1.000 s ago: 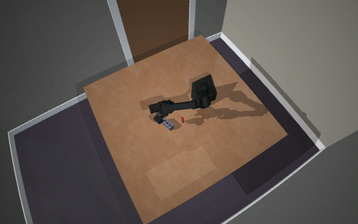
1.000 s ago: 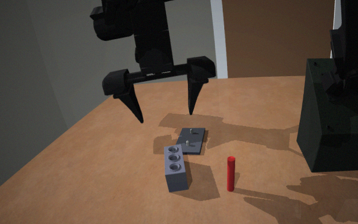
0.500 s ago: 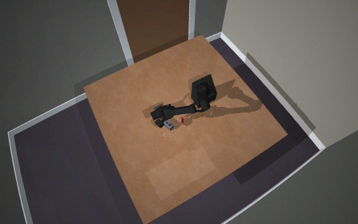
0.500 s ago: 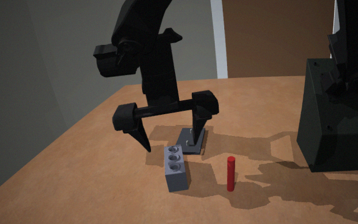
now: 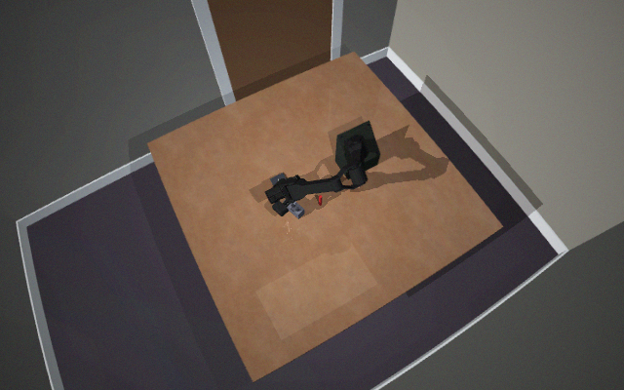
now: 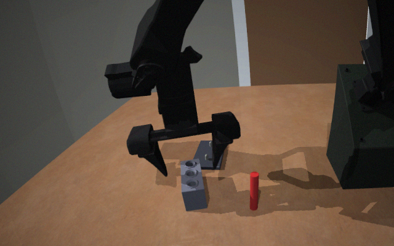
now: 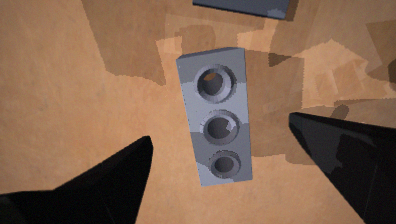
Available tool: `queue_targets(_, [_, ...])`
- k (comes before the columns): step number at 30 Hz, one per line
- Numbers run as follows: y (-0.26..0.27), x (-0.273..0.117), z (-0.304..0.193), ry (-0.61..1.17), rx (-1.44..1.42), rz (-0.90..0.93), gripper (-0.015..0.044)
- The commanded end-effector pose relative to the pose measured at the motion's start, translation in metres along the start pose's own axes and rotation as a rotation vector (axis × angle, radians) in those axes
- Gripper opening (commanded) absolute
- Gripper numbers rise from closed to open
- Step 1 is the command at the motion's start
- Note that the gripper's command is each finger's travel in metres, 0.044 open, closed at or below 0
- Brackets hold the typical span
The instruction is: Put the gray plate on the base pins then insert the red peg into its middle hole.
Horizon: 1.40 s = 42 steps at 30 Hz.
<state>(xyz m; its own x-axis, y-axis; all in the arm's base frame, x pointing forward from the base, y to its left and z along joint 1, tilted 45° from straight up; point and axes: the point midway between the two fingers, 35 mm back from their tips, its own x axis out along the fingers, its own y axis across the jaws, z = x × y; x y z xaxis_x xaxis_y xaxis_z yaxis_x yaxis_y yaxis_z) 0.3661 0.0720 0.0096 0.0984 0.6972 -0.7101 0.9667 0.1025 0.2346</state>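
Observation:
The gray plate (image 5: 296, 210) (image 6: 196, 199) (image 7: 218, 106), a thick block with three holes in a row, stands on the table beside the base, holes up. My gripper (image 6: 190, 171) (image 7: 218, 131) is open, pointing down over the plate. In the wrist view one finger is on each side of the plate, with gaps between. The base (image 5: 278, 177) (image 6: 202, 149) (image 7: 240, 6) lies flat behind the plate, two pale pins upright in the exterior view; a finger partly hides it. The red peg (image 5: 320, 200) (image 6: 254, 191) stands upright right of the plate, apart from it.
The arm's dark mounting block (image 5: 344, 153) (image 6: 378, 169) stands to the right of the peg and plate. The arm reaches from it above the brown table (image 5: 219, 161) (image 6: 80, 190). Arm shadows fall across the plate and around the peg.

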Motion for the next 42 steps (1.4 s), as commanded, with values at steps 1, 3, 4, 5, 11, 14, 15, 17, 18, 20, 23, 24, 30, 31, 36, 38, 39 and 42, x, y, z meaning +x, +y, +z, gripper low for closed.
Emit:
queue_targets(1, [0.0, 0.006, 0.0, 0.004, 0.004, 0.001, 0.044])
queue_targets(3, [0.0, 0.009, 0.0, 0.004, 0.004, 0.001, 0.044])
queue_targets(4, [0.0, 0.011, 0.0, 0.004, 0.004, 0.001, 0.044])
queue_targets(5, [0.0, 0.012, 0.0, 0.004, 0.004, 0.001, 0.044])
queue_targets(11, [0.0, 0.022, 0.0, 0.004, 0.004, 0.001, 0.044])
queue_targets(14, [0.0, 0.027, 0.0, 0.004, 0.004, 0.001, 0.044])
queue_targets(15, [0.0, 0.028, 0.0, 0.005, 0.004, 0.001, 0.044])
queue_targets(17, [0.0, 0.032, 0.0, 0.005, 0.004, 0.001, 0.044])
queue_targets(18, [0.0, 0.033, -0.001, 0.005, 0.004, 0.001, 0.044])
queue_targets(20, [-0.001, 0.036, -0.001, 0.005, 0.004, 0.001, 0.044])
queue_targets(23, [-0.001, 0.041, -0.001, 0.006, 0.004, 0.001, 0.044])
queue_targets(24, [-0.001, 0.043, -0.001, 0.006, 0.004, 0.001, 0.044])
queue_targets(30, [-0.001, 0.047, -0.001, 0.007, 0.004, 0.002, 0.0387])
queue_targets(31, [-0.001, 0.047, -0.001, 0.007, 0.004, 0.002, 0.0361])
queue_targets(36, [-0.001, 0.047, -0.001, 0.007, 0.004, 0.002, 0.023])
queue_targets(38, [-0.001, 0.047, -0.001, 0.007, 0.004, 0.002, 0.0177])
queue_targets(39, [-0.001, 0.047, -0.001, 0.007, 0.004, 0.002, 0.0151])
queue_targets(42, [-0.001, 0.047, -0.001, 0.007, 0.004, 0.002, 0.0112])
